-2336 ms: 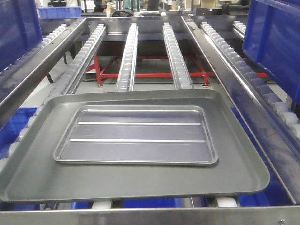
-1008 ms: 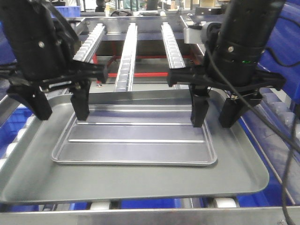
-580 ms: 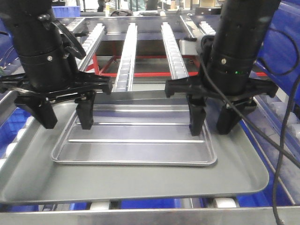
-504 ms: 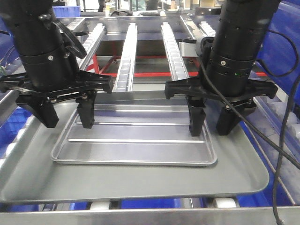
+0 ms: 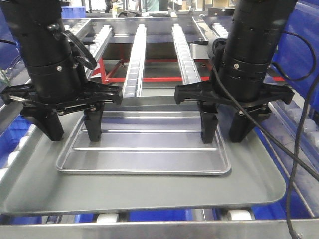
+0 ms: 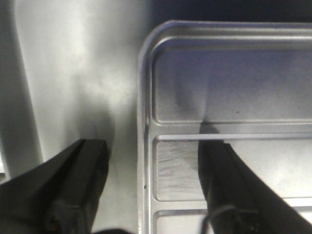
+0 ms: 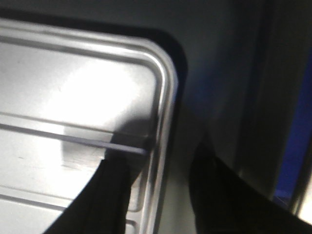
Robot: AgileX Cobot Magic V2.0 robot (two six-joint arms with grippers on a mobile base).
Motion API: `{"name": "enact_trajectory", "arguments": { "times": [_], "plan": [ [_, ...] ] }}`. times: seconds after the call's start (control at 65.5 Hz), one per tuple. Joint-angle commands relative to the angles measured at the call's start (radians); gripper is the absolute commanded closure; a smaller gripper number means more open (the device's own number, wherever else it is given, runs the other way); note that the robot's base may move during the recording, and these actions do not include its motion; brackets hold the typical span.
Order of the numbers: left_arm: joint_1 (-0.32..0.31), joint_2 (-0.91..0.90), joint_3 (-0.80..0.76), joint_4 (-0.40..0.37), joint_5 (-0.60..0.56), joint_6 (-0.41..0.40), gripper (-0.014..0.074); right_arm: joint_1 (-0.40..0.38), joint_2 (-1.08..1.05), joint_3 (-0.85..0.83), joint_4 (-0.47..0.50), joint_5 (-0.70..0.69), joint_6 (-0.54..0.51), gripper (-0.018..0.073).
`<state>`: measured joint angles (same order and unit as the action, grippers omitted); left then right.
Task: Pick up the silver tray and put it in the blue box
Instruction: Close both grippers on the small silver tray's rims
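Nearest, the dull grey tray (image 5: 149, 194) carries the silver tray (image 5: 144, 154), centre frame. Left pincer (image 5: 73, 135) and right pincer (image 5: 224, 136) are both released, fingers straddling its side rims. Roller rails (image 5: 135, 55) lie beyond.

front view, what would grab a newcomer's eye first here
Two big black arms fill the front view, with the left hand and the right hand both open. Each straddles a short rim of the silver tray, one finger inside and one outside. That shiny tray lies inside a larger dull-grey tray on the roller rails.
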<state>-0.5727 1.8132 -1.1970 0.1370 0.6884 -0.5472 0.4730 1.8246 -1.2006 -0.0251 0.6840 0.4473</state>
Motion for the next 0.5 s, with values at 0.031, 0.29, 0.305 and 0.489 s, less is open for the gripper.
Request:
{"name": "enact_trajectory", "arguments": {
  "times": [0.031,0.29,0.305,0.489],
  "plan": [
    [-0.001,-0.022,-0.016,0.008,-0.018,-0.010,0.0388,0.000,-0.032,-0.022,-0.012,-0.027,-0.001,0.0302],
    [-0.001,-0.022,-0.016,0.014,-0.020,-0.018,0.0683,0.000,-0.032,-0.022,-0.015,-0.033,-0.001,0.0502],
    [-0.001,-0.022,-0.016,0.014,-0.020,-0.018,0.0689,0.000,-0.032,-0.022,-0.015,-0.035,-0.001,0.0501],
    [-0.001,-0.064,-0.016,0.016,-0.005,-0.045,0.0694,0.000,-0.060,-0.034,-0.019,-0.006,-0.001,0.0502]
  ]
}}
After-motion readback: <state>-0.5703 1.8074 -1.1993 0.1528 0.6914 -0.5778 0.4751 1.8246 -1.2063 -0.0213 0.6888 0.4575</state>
